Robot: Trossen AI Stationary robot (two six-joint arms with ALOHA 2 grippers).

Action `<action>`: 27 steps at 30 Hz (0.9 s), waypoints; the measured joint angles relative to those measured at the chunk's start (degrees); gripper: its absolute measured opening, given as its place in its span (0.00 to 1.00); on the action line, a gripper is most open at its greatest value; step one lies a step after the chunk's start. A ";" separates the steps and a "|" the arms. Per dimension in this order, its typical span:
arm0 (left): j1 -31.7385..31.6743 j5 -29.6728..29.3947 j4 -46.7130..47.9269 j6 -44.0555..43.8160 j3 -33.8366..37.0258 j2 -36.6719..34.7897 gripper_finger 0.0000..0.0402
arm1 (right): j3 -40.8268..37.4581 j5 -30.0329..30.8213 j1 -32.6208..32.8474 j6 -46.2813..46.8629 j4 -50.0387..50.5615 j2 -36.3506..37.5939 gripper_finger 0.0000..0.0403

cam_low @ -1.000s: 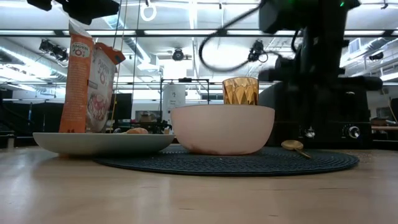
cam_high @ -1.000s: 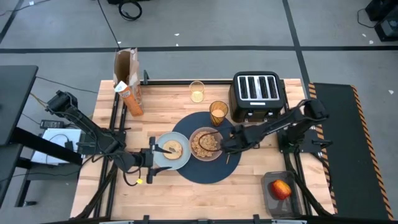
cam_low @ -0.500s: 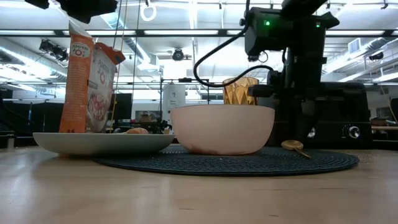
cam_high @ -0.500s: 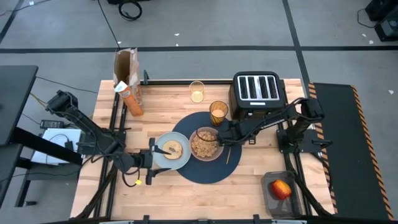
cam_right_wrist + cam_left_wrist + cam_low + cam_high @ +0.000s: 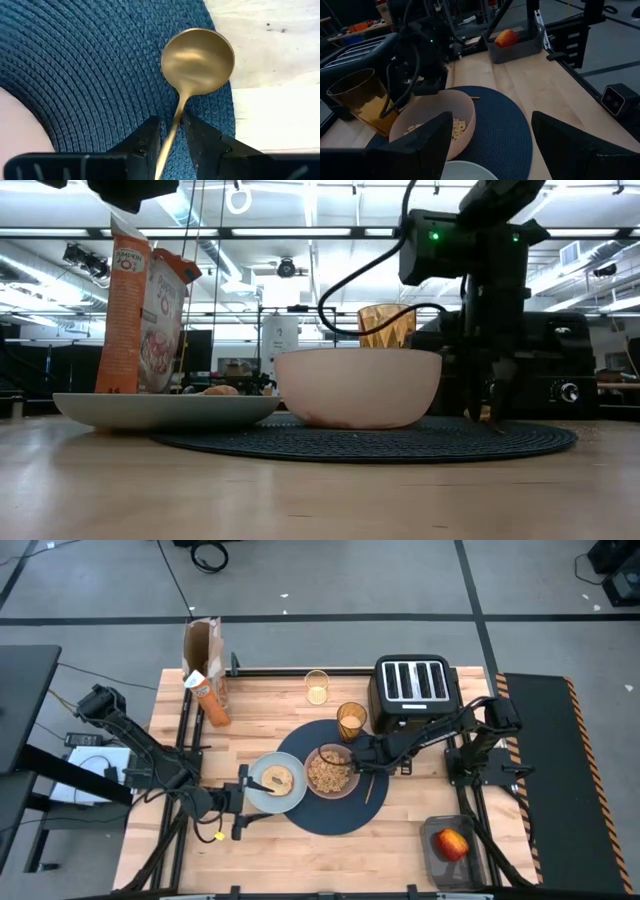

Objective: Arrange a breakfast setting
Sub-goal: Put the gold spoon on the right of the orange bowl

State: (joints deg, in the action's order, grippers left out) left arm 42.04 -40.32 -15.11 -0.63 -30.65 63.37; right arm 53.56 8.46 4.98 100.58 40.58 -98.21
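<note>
- Right gripper (image 5: 172, 132): on the navy placemat (image 5: 330, 815) beside the pinkish bowl (image 5: 331, 772) of cereal (image 5: 328, 773); jaws narrowly parted, straddling the gold spoon (image 5: 192, 70) handle; grip cannot be confirmed.
- Spoon bowl: at the placemat edge.
- Left gripper (image 5: 240, 802): beside the plate (image 5: 262, 793) holding the bagel (image 5: 277, 778); jaws wide apart, empty.

L pincer (image 5: 236, 802) open, R pincer (image 5: 171, 131) narrow.

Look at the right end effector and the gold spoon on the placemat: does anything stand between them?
Nothing visible does. The right end effector is already down at the gold spoon, its fingers straddling the handle on the navy placemat. The pinkish bowl sits beside, not between.
</note>
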 joint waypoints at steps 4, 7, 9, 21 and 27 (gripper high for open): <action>0.00 0.00 0.00 -0.01 0.00 0.00 0.69 | 0.00 -1.26 -0.57 -2.12 0.00 0.00 0.25; 0.00 0.00 -0.02 -0.01 0.00 0.00 0.69 | 0.00 -2.43 -1.00 -6.12 -0.05 0.00 0.24; 0.00 0.00 -0.01 -0.01 0.00 0.00 0.69 | 0.00 -2.97 -1.07 -7.56 0.02 0.00 0.22; 0.00 0.00 -0.04 -0.03 0.00 0.00 0.69 | 0.37 -5.05 -2.76 -14.26 0.72 -0.04 0.09; 0.00 0.01 -0.08 -0.10 0.00 0.00 0.69 | 0.59 -3.77 -3.70 -10.40 0.93 -0.09 0.10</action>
State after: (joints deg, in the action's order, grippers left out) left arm 42.04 -40.31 -15.19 -0.73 -30.65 63.37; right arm 54.15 4.69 1.28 90.18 41.51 -98.30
